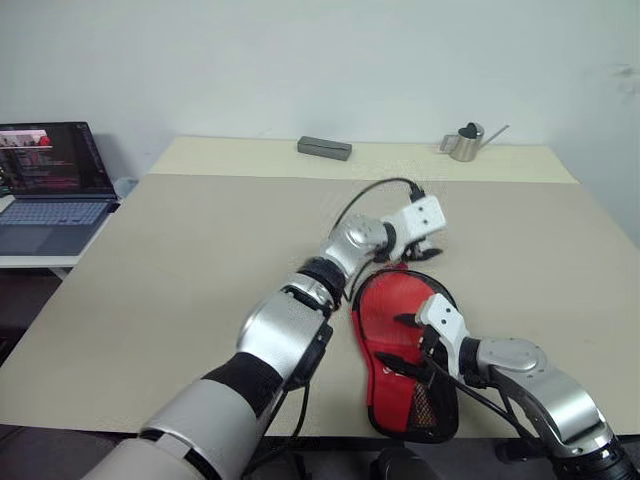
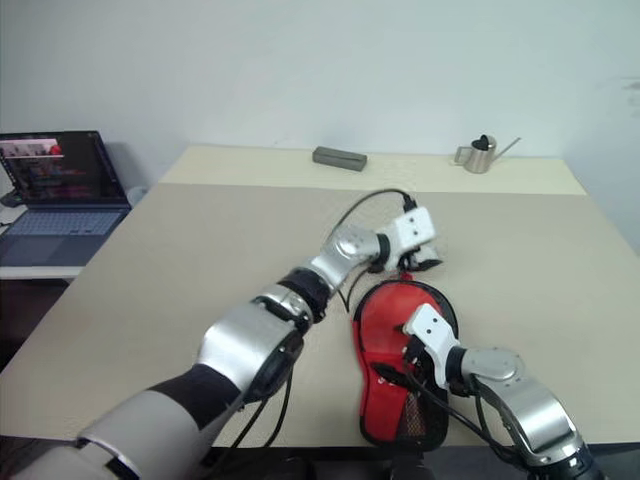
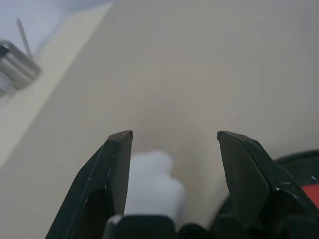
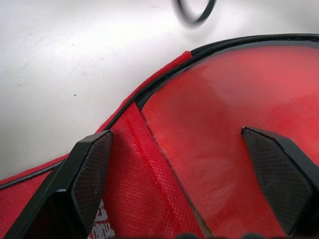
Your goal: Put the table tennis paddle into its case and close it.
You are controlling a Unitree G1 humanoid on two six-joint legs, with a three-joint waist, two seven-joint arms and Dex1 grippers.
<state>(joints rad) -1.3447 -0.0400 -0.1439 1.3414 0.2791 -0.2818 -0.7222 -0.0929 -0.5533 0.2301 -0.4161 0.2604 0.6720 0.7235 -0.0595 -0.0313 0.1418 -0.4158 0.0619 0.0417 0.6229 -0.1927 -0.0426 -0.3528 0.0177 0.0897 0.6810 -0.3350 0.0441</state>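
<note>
two grippers are seen over a beige surface [image 1: 200,260]. the case [image 1: 405,360] lies closed near the front edge, at about 5 o'clock from the surface's middle, with the paddle [image 4: 234,129] laid in it, red face up. the left gripper [image 3: 174,144] is held just past the case's far end, at 12 o'clock from it, jaws parted with nothing between them; a white pompom [image 3: 152,186] is seen beside one finger. the right gripper [image 4: 179,169] is poised over the case, jaws spread wide above the paddle and the red fabric. a grey box [image 1: 324,148] and a small metal can [image 1: 465,143] stand along the far edge.
</note>
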